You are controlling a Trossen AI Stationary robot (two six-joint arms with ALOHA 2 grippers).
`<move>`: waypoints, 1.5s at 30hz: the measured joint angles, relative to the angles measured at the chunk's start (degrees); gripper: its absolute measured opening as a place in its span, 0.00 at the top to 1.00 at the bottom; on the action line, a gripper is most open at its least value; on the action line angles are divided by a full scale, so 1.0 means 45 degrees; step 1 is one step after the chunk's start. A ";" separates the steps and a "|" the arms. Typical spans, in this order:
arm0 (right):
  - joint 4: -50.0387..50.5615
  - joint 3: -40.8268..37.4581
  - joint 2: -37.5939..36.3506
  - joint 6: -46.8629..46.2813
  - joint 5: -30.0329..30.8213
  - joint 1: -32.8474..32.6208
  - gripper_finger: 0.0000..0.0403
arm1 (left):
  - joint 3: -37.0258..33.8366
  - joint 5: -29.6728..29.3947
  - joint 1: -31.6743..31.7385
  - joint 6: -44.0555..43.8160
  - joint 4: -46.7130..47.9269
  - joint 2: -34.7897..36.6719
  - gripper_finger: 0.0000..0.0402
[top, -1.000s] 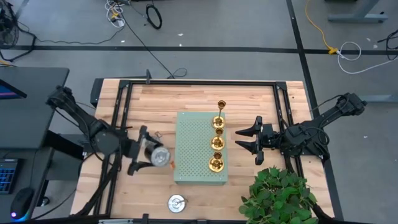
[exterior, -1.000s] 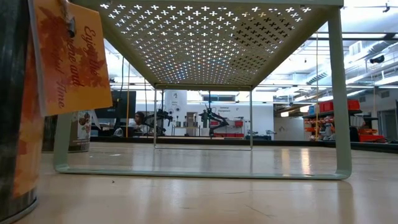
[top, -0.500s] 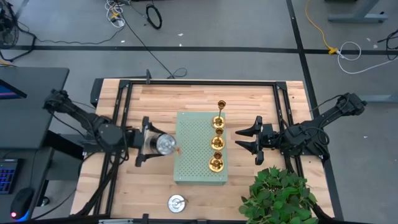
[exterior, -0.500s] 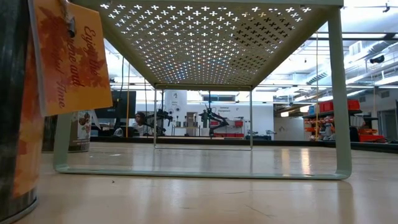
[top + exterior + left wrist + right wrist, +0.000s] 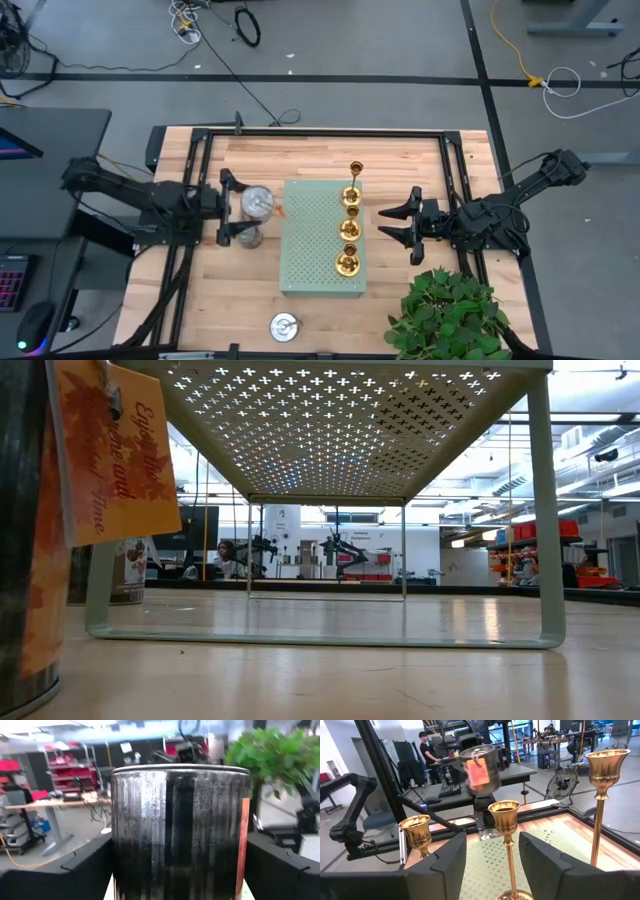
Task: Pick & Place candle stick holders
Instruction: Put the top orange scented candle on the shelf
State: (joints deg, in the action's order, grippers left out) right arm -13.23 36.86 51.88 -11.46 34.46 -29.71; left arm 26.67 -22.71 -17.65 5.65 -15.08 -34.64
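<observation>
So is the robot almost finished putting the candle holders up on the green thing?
About halfway, it seems. Done: three gold holders stand in a row on the green board. In hand: the left gripper holds a squat silver holder raised beside the board's left edge. Left: another silver holder sits on the table near the front edge. The right gripper waits open beside the board.

Left wrist view: silver holder [image 5: 180,832] fills the shot, base cut off at bottom edge, room behind blurred. Low view: tagged tin [image 5: 30,540] cropped at left edge; orange tag [image 5: 115,445] text only partly legible.
</observation>
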 joint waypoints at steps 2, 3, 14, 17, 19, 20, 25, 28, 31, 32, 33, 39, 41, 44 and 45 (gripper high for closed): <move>0.0003 0.0000 -0.0001 0.0000 0.0003 0.0002 0.54 | -0.0753 0.0211 0.0506 0.0007 -0.1147 0.0113 0.08; -0.0001 0.0000 -0.0001 0.0000 0.0005 0.0000 0.54 | -0.1094 0.0254 0.0784 -0.0006 -0.1634 0.0083 0.08; -0.0001 0.0000 0.0000 0.0000 0.0000 0.0000 0.54 | -0.2957 0.3130 0.3908 -0.1292 -0.7083 -0.2693 0.07; 0.0001 0.0000 0.0001 0.0000 0.0000 0.0004 0.54 | -0.2899 0.3753 0.4496 -0.1525 -0.8048 -0.3922 0.07; -0.0001 0.0000 -0.0001 0.0000 0.0001 0.0005 0.54 | -0.2849 0.4191 0.4830 -0.1553 -0.8701 -0.4671 0.07; 0.0003 0.0000 0.0001 0.0000 0.0005 0.0002 0.54 | -0.2822 0.4387 0.4972 -0.1614 -0.9102 -0.5010 0.07; 0.0012 0.0000 0.0001 0.0000 0.0001 0.0004 0.54 | -0.2715 0.5115 0.5691 -0.2207 -1.0712 -0.6686 0.07; 0.0001 0.0000 0.0001 0.0000 0.0002 0.0002 0.54 | -0.2719 0.5398 0.5989 -0.2563 -1.1720 -0.7614 0.07; -0.0003 0.0000 0.0003 0.0000 0.0003 0.0003 0.54 | -0.2714 0.5662 0.6203 -0.2796 -1.2529 -0.8548 0.07; -0.0001 0.0000 0.0001 0.0000 0.0003 0.0001 0.54 | -0.2714 0.5746 0.6244 -0.2859 -1.2843 -0.8818 0.07; 0.0003 0.0000 0.0003 0.0000 0.0000 0.0000 0.54 | -0.2705 0.5782 0.6260 -0.2935 -1.3166 -0.9075 0.07; -0.0001 0.0000 -0.0001 0.0000 0.0002 0.0003 0.54 | -0.1865 0.5801 0.6256 -0.2872 -1.3269 -1.0308 0.07; 0.0013 0.0000 0.0001 0.0000 0.0000 0.0005 0.54 | -0.1578 0.5803 0.6256 -0.2880 -1.3273 -1.0747 0.07; -0.0002 0.0000 0.0000 0.0000 0.0005 0.0002 0.54 | -0.1366 0.5971 0.6256 -0.2883 -1.3244 -1.1260 0.07; 0.0003 0.0000 0.0001 0.0000 0.0001 0.0002 0.54 | -0.1333 0.6013 0.6256 -0.2885 -1.3254 -1.1377 0.07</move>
State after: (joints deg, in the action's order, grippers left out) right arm -13.22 36.86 51.89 -11.46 34.46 -29.71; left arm 20.67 4.35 10.50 -7.33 -74.72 -85.84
